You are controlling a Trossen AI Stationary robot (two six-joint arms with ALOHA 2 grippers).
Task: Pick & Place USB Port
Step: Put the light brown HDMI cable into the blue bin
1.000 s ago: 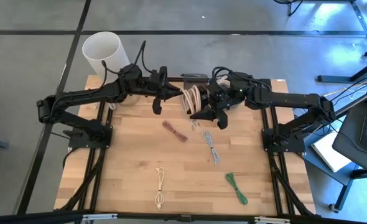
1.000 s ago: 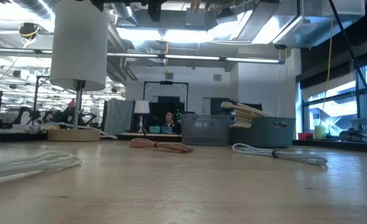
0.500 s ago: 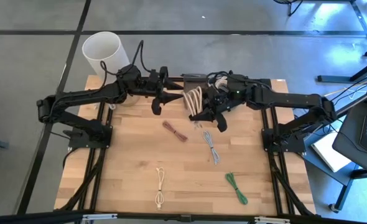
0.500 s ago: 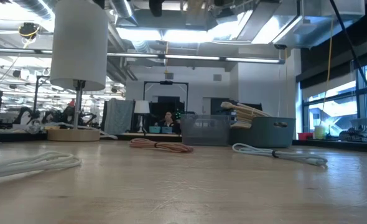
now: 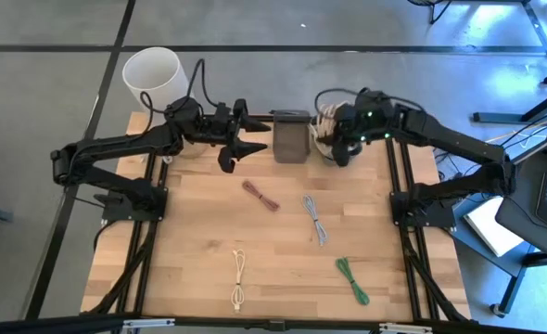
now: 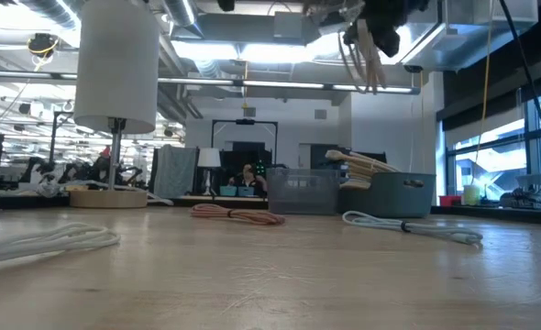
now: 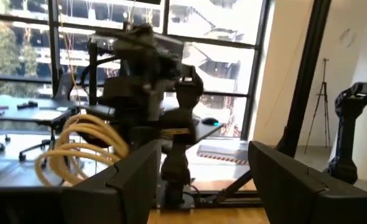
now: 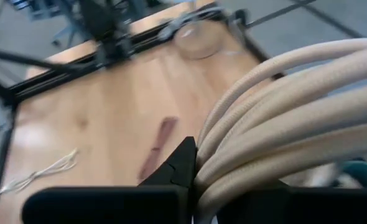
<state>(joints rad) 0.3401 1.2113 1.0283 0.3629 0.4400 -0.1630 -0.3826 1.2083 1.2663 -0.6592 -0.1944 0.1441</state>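
Right claw (image 5: 337, 148) swung back clutching one beige cable coil (image 8: 295, 118), left claw (image 5: 231, 148) released, four cables on table (image 5: 199, 241)

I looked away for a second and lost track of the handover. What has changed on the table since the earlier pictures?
The right gripper has taken the beige cable coil and swung it back over the bins at the table's far edge, holding it alone. The left gripper has let go, opened and drawn back slightly. The brown, grey, white and green cables lie as before.

beige coiled cable (image 8: 283, 118), dangling above table
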